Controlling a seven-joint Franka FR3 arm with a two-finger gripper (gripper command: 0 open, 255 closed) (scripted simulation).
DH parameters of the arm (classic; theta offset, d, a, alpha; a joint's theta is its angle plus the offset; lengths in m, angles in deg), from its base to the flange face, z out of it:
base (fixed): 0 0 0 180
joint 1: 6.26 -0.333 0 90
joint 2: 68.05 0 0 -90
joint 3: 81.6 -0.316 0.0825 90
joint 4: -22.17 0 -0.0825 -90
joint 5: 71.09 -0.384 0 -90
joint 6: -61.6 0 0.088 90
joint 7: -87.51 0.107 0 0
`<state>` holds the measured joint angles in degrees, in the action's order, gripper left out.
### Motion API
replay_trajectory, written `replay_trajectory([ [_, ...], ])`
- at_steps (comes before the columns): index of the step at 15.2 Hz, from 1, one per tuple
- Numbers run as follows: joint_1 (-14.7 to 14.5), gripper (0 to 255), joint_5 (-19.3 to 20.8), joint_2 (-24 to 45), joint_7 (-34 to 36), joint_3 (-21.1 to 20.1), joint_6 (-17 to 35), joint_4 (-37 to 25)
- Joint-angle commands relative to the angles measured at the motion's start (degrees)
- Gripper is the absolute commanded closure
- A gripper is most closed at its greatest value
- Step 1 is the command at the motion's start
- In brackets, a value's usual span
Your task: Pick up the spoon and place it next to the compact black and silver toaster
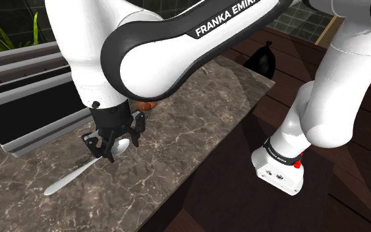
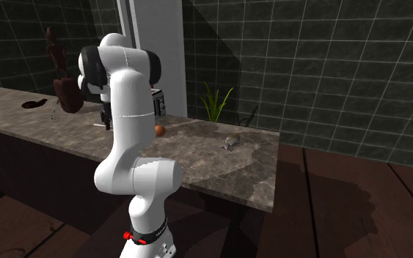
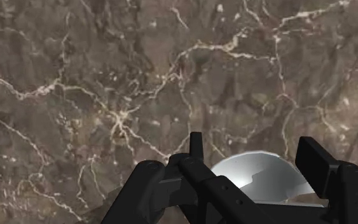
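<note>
One spoon [image 1: 78, 174] is the thing to watch, and the gripper [image 1: 113, 153] has its two black fingers on either side of the bowl end. In the wrist view they stand wide open on either side of the pale rounded bowl, so I judge it straddled, not yet gripped. In the shoulder view the handle runs away from the gripper toward 8 o'clock, low over the brown marbled worktop [image 1: 197, 118]; I cannot tell whether its far tip rests on the stone or is just off it. The long axis thus lies along that view's 2-to-8 o'clock line, with nearly all the length out to one side of the grasp, so the handle may droop or swing in a carry. In the second exterior view the black and silver toaster [image 2: 158, 102] stands at the back of the worktop, partly behind the white arm. It is at about 2 o'clock from the gripper there, with an orange-brown round thing [image 2: 160, 130] just in front of it. The coming move, as I judge it, is a grip, a lift and a short carry to set the spoon beside the toaster, clear of that round thing.
</note>
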<state>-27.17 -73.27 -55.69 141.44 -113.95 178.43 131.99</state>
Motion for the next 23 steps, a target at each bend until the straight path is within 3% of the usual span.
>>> replay_trajectory([
  [1, -0.1, 255, 0.3, 0.6, 0.1, 0.1, 1.6, 1.0],
  [8, -0.7, 255, 1.8, 3.4, 0.6, 0.6, 6.4, 3.4],
  [16, -0.7, 255, 1.8, 3.4, 0.6, 0.6, 6.4, 3.4],
  [17, -0.7, 0, 1.8, 3.4, 0.6, 0.6, 6.4, 3.4],
  [23, -0.4, 0, 1.4, 2.5, 0.3, 0.5, 4.7, 2.5],
])
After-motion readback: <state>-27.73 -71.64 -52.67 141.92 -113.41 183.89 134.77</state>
